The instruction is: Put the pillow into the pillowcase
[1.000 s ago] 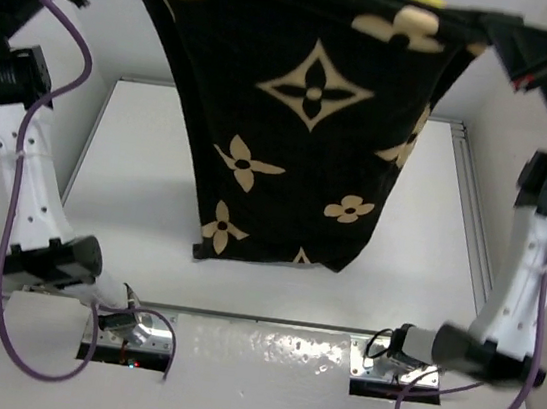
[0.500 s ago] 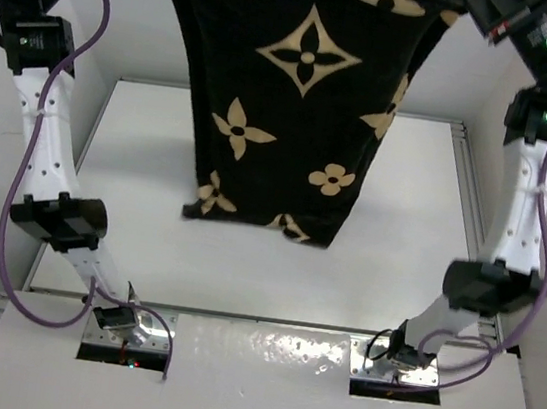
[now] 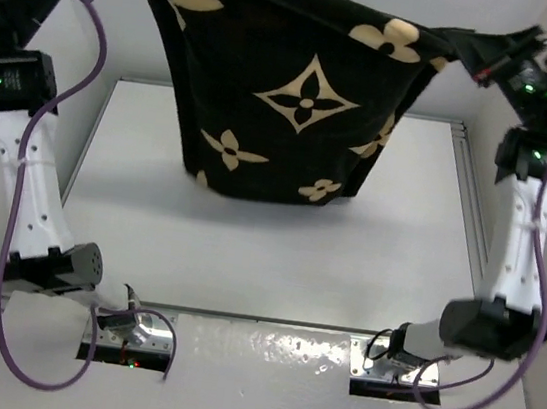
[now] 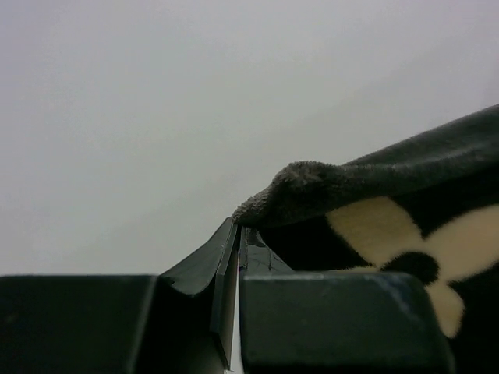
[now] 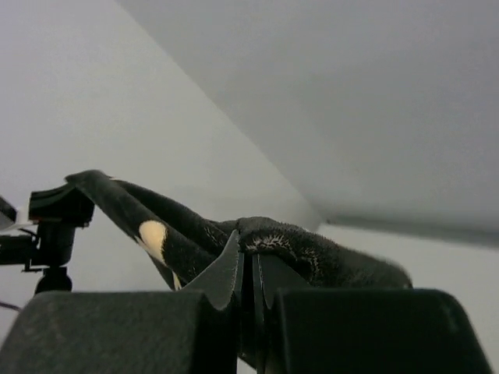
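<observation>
The pillowcase (image 3: 298,97) hangs spread wide at twelve o'clock in the top view, its lower hem over the far part of the table (image 3: 277,255). At eleven o'clock the left gripper (image 4: 238,234) has its jaws pinched together on one upper corner; at two o'clock the right gripper (image 5: 248,245) clamps the other corner

soft, even overhead light in the top view: the table (image 3: 247,252) is bright white, with only a faint shadow below the pillowcase (image 3: 288,96). glare mottles the near plate (image 3: 265,345). both wrist views are dim and grey, with the dark foreground out of focus.
</observation>
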